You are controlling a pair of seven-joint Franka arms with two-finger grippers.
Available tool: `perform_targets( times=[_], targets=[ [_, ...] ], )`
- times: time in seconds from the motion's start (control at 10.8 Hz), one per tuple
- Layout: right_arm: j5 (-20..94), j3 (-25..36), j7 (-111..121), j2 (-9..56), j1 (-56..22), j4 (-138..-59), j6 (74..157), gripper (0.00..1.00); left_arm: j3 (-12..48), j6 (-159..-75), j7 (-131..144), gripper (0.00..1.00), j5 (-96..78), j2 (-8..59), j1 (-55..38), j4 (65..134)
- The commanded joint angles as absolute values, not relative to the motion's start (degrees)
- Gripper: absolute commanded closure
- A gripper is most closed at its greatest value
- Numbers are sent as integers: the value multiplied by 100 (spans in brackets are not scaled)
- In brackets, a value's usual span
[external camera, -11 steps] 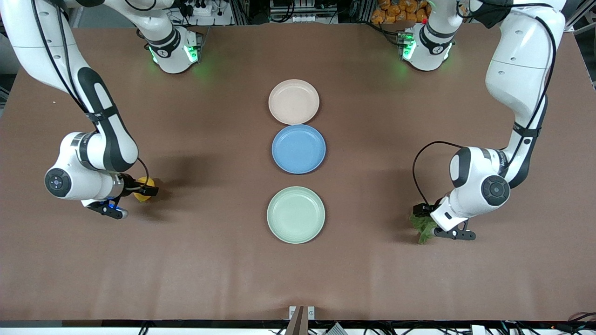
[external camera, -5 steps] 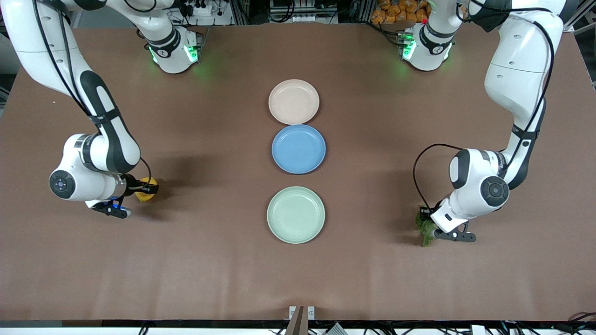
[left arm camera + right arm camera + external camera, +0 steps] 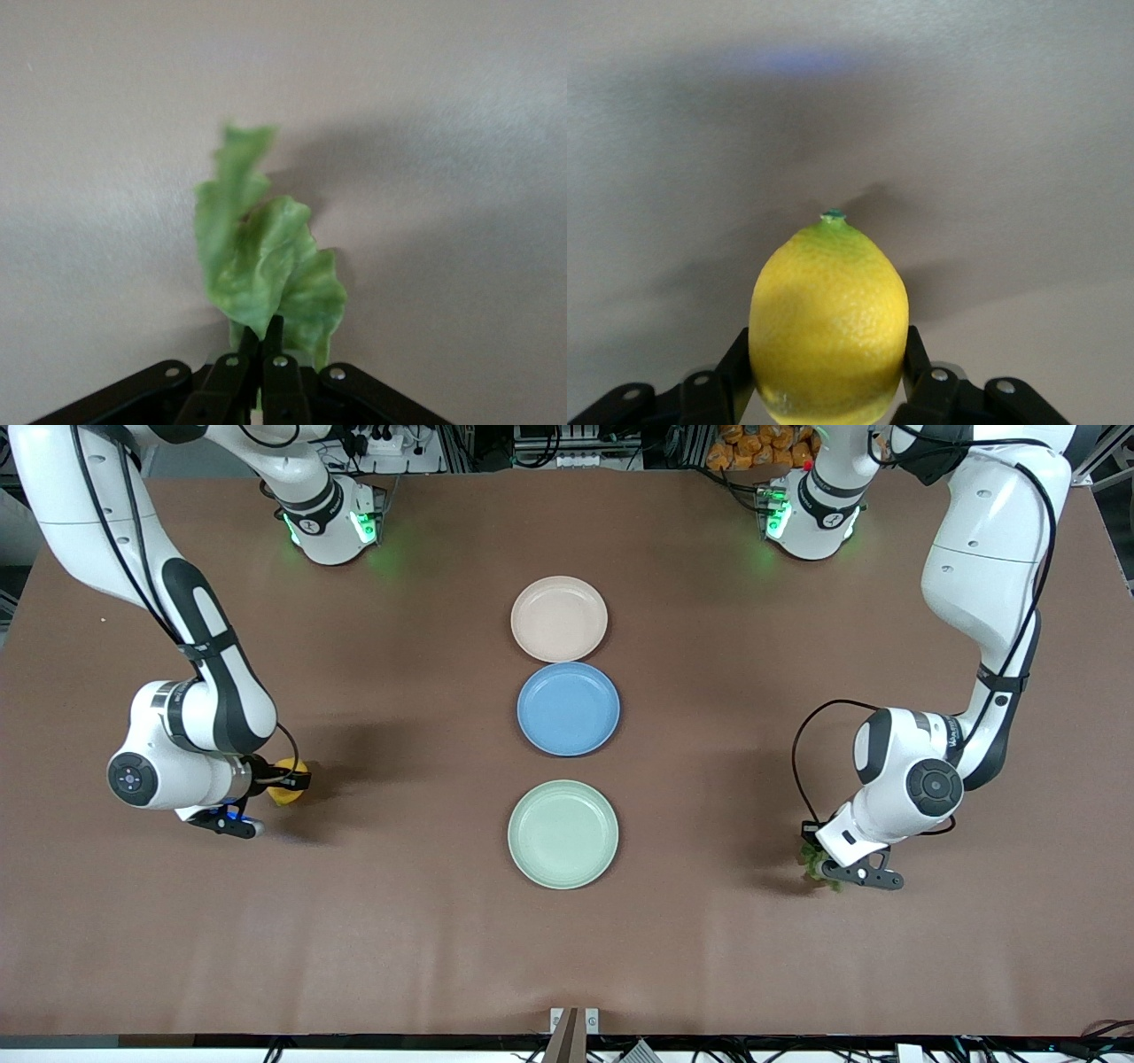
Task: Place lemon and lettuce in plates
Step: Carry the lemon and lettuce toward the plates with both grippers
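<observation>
My right gripper [image 3: 288, 782] is shut on the yellow lemon [image 3: 285, 792] and holds it just above the table toward the right arm's end; in the right wrist view the lemon [image 3: 829, 319] sits between the two fingers [image 3: 914, 354]. My left gripper [image 3: 811, 850] is shut on the green lettuce [image 3: 819, 866] leaf at its stem, low over the table toward the left arm's end; the leaf [image 3: 261, 270] stands up from the closed jaws in the left wrist view. The beige-pink plate [image 3: 559, 618] and the mint green plate [image 3: 563, 833] lie empty in the table's middle.
A blue plate [image 3: 568, 708] lies between the two task plates, touching the beige-pink one. The brown table [image 3: 407, 921] is bare around both grippers. The arm bases stand along the table's edge farthest from the front camera.
The right gripper has closed on the lemon and carried it a little toward the plates. The left gripper has closed on the lettuce, which now hangs mostly hidden under the wrist.
</observation>
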State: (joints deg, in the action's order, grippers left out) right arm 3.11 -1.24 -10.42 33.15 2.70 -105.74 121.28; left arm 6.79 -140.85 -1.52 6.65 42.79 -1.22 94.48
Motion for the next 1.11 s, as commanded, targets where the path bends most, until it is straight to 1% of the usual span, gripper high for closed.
perform_targets(
  times=[0.0, 0.19, 0.28, 0.46, 0.65, 0.84, 0.93, 1.02],
  targets=[
    [360, -211, -1063, 3024, 246, -10582, 11865, 99, 747, -14115, -203, 100, 809, 4219, -280, 9203],
    [595, -359, -1072, 2953, 255, -10573, 11560, 100, 747, -14106, -19, 100, 721, 4061, -596, 9132],
    [1120, -378, -1064, 2927, 255, -10573, 11392, 100, 808, -14106, 278, 100, 695, 4000, -772, 9097],
    [1676, -526, -1116, 2927, 194, -10565, 10980, 100, 992, -14098, 1165, 100, 651, 3964, -1106, 8939],
    [2283, -580, -1300, 2866, 19, -10564, 10584, 100, 1002, -14098, 1860, 100, 659, 3973, -1519, 8903],
    [2312, -571, -1685, 2699, -332, -10634, 10547, 100, 1020, -14142, 2650, 100, 615, 4043, -2063, 8607],
    [2312, -571, -1957, 2437, -499, -10887, 10756, 100, 1020, -14150, 2933, 100, 615, 4078, -2248, 8439],
    [2312, -571, -2047, 2078, -631, -11316, 11149, 100, 1020, -14168, 3127, 100, 615, 4096, -2372, 8324]
  ],
)
